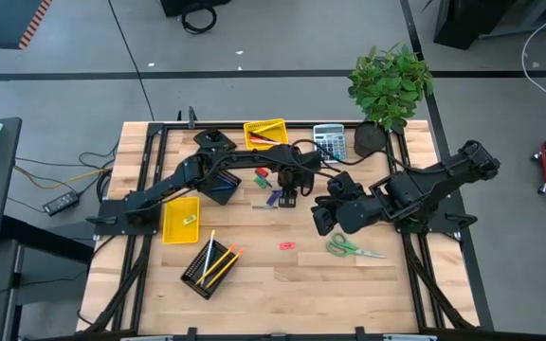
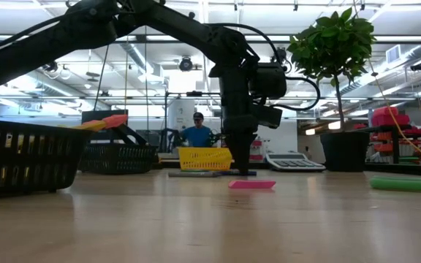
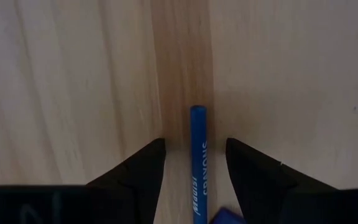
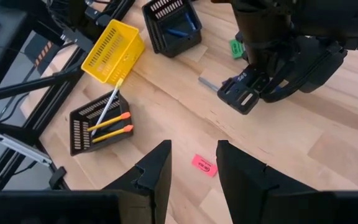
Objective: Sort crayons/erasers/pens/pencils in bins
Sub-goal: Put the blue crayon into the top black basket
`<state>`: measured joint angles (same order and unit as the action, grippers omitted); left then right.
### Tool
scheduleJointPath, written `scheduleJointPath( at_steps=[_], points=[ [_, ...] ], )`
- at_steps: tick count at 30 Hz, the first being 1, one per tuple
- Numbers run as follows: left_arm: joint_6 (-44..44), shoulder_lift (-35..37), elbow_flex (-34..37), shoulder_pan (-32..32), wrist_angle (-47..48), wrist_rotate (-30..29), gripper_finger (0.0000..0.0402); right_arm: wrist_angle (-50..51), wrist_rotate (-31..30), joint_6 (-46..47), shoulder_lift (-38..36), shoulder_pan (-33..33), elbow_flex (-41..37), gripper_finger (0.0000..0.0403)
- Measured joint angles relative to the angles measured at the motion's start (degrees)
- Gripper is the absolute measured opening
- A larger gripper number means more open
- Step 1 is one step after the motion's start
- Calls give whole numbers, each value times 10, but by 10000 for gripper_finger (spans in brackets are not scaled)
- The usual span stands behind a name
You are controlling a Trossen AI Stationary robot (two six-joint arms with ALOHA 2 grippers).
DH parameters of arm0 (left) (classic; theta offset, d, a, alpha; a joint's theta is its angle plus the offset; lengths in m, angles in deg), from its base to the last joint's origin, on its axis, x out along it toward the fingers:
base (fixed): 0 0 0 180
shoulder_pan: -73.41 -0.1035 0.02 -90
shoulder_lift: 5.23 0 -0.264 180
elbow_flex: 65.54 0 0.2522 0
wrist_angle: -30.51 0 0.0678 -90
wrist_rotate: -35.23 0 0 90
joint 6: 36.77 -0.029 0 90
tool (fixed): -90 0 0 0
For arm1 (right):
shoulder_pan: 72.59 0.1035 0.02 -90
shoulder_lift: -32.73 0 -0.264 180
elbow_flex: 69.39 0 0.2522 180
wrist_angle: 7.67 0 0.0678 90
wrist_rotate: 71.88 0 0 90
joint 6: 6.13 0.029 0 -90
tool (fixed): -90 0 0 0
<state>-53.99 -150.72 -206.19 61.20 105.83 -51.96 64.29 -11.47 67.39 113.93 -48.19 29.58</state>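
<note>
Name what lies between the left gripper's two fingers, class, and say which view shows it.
A blue crayon lies on the wood between the left gripper's open fingers, with bare gaps on both sides. The left wrist view shows it.

Bright, even light is falling from long ceiling tube lamps point(image 2: 196, 44), which are glaring white toward twelve o'clock in the low view. The pale wooden table top point(image 2: 210, 226) is blurring near the lens. Soft shadows are pooling under the dark arms (overhead view). The blue paper-wrapped crayon point(image 3: 199, 155) is showing slightly soft up close.
</note>
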Motion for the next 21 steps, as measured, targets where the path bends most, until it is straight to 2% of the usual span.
scheduleJointPath(
  at_steps=[17, 21],
  points=[
    [-17, -1, 1, 15, -6, -7, 172, 1, 1, -6, -2, 0, 0, 133],
    [-15, -1, 0, 14, -4, -7, 167, 42, 29, -21, -15, 0, 15, 133]
  ],
)
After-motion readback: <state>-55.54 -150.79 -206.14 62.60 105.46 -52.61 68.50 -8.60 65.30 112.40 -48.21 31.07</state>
